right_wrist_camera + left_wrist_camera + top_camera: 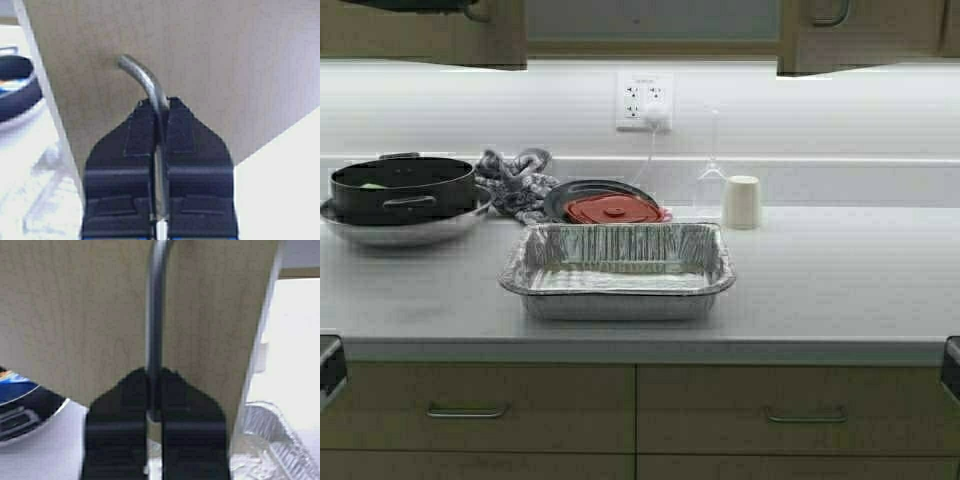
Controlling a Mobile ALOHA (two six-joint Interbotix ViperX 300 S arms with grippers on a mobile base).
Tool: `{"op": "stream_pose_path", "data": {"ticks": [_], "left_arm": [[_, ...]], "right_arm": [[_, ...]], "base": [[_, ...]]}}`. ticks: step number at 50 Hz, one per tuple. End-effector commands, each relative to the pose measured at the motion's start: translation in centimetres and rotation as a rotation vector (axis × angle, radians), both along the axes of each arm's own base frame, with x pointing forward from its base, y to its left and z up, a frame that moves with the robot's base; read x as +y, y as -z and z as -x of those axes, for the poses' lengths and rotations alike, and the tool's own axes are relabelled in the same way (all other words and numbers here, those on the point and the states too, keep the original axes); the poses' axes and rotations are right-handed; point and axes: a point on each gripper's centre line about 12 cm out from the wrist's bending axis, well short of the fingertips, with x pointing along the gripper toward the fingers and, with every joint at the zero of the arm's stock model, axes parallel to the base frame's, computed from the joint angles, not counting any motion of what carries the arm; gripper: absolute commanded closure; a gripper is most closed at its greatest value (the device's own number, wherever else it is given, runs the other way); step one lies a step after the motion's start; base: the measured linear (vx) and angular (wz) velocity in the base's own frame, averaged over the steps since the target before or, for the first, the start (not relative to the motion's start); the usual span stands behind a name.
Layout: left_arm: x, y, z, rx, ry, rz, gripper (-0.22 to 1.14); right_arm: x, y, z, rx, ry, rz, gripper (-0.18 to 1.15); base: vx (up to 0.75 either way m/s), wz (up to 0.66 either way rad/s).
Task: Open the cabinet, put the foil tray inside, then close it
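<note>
Both doors of the cabinet point(430, 35) stand ajar, leaving an unblocked gap above the foil tray point(618, 270).

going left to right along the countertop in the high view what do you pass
Black pot in a steel bowl → crumpled cloth → dark plate with the red lid → cream cup. The foil tray sits nearer, below the plate.

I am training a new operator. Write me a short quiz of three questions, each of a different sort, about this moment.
1. True or false: the foil tray is already inside the cabinet.
2. What does each end effector grip? A) the tray's rim B) a door handle C) nothing
3. Fill in: the cream cup stands on the ____.

Key
1. False; it sits on the counter, empty.
2. B; the left end effector is shut on the left handle, the right end effector on the right handle.
3. counter
</note>
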Motion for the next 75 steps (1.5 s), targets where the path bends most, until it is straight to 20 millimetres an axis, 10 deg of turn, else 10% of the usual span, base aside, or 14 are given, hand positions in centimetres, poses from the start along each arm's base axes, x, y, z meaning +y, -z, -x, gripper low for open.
{"op": "stream_pose_path", "data": {"ticks": [1, 20, 29, 35, 46, 56, 62, 75], "left_arm": [[0.9, -1.4, 1.4, -0.012, 0.005, 0.000, 0.89], [3.3, -1.8, 2.1, 0.002, -0.053, -0.017, 0.81], [3.5, -0.5, 2.8, 0.042, -0.048, -0.025, 0.18], [3.7, 0.0, 3.6, 0.070, -0.047, -0.014, -0.16], [2.9, -2.0, 6.3, 0.068, 0.047, 0.008, 0.14], [-2.4, -4.1, 7.0, 0.027, 0.263, 0.004, 1.06], [-4.6, -4.3, 5.8, 0.005, 0.292, 0.015, 0.87], [-8.4, -2.9, 0.4, -0.001, 0.261, 0.026, 0.88]], "right_arm": [[-1.1, 0.3, -0.2, 0.040, 0.025, 0.013, 0.89], [-2.0, 1.0, -0.2, 0.096, 0.048, 0.002, 0.74], [-3.3, 1.4, 0.9, 0.158, 0.065, -0.006, -0.02], [-4.9, 0.6, 2.4, 0.142, 0.097, 0.000, -0.07], [-4.0, -1.0, 5.4, 0.157, -0.017, 0.055, 0.01], [1.2, -1.0, 4.3, 0.164, -0.219, 0.057, 0.61], [5.1, -1.0, 2.9, 0.102, -0.300, 0.055, 1.03], [11.1, 0.1, -1.7, 0.058, -0.313, 0.050, 0.89]], "base": [[-0.11, -0.03], [-0.12, 0.00], [-0.04, 0.03], [0.04, 0.02], [0.00, 0.01], [0.00, 0.00], [0.00, 0.00], [0.00, 0.00]]}}
